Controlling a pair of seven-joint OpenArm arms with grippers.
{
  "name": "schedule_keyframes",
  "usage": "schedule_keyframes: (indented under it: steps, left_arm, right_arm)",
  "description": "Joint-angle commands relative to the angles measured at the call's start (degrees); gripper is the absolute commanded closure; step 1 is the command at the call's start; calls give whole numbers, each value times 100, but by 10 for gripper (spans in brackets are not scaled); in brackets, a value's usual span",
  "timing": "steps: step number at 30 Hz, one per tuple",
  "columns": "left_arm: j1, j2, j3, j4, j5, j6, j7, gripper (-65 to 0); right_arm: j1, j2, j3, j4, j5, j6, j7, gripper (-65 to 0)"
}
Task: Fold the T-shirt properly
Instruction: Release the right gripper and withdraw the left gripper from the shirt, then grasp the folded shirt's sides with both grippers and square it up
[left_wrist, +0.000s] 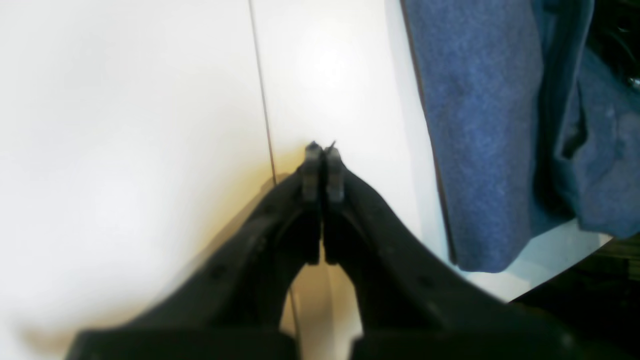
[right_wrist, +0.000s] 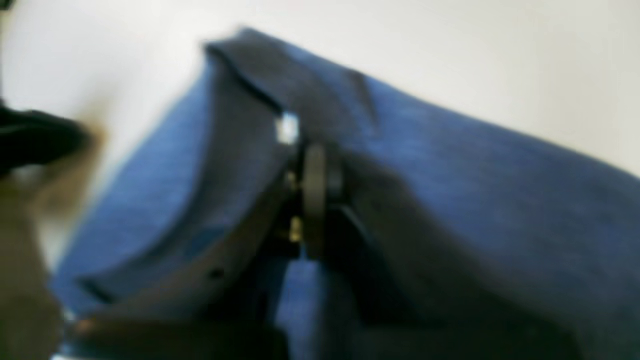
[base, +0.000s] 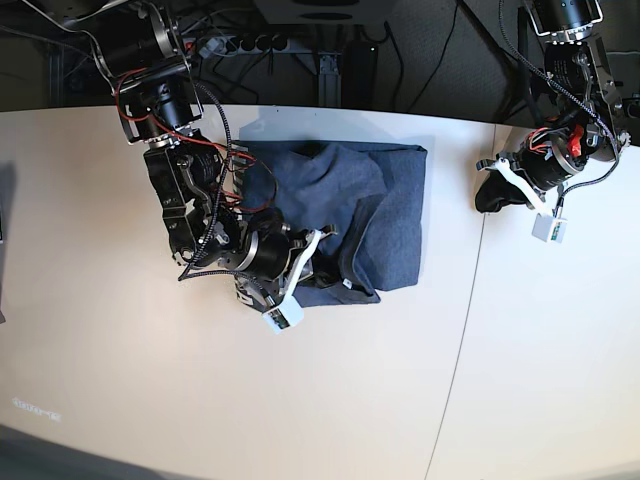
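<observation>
Overhead, the T-shirt lies part-folded mid-table; the right wrist view shows the right gripper closed above it, holding nothing, while the left gripper hangs closed, empty.

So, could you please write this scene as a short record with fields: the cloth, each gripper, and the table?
cloth: blue-grey cotton T-shirt, partly folded, lying on the white table
right gripper: shut, holds nothing, above the T-shirt near its edge
left gripper: shut, holds nothing, over bare table beside the T-shirt
table seam: thin dark line beside the left gripper
</observation>
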Motion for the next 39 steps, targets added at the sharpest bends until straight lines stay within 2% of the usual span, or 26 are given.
schedule_keyframes:
  steps: [1,5,8,11,16,20,24,29,32,36,39]
  left_arm:
    - [-44,-68,-15,92,-105,-222,-79,0]
    - [-44,-70,-15,92,-177,-222,144,0]
    - [50,-127,-15,92,-813,-222,474,0]
    - [234,-164,-15,92,-968,-222,516,0]
    - [522,-162,-15,92,-1217,-222,527,0]
    - [789,-129,-15,101,-1473,-222,678,0]
    - [1104,33,-9,271,-1650,-222,776,0]
    - [1403,415,13,817,-1617,-222,776,0]
    - [1390,483,280,868,-1504,-222,723,0]
    - [1344,520,973,868,-890,-222,330,0]
    - [1128,522,1209,868,-310,-222,-52,0]
  right_arm:
    - [157,-15,15,278,219,437,74,0]
    - [157,-15,70,1115,247,435,-195,0]
    - [160,-11,372,1692,210,435,-459,0]
    - [105,107,730,1779,144,433,-680,0]
    - [-219,457,905,1703,96,435,-651,0]
    - [-282,684,911,1661,-361,433,-299,0]
    - [28,748,909,1147,-804,431,-22,0]
    - [743,599,898,-105,-820,431,24,0]
    - [1126,472,898,-647,-822,431,87,0]
    - [1456,389,885,-1104,-896,433,83,0]
    - [1620,361,717,-1368,-903,433,83,0]
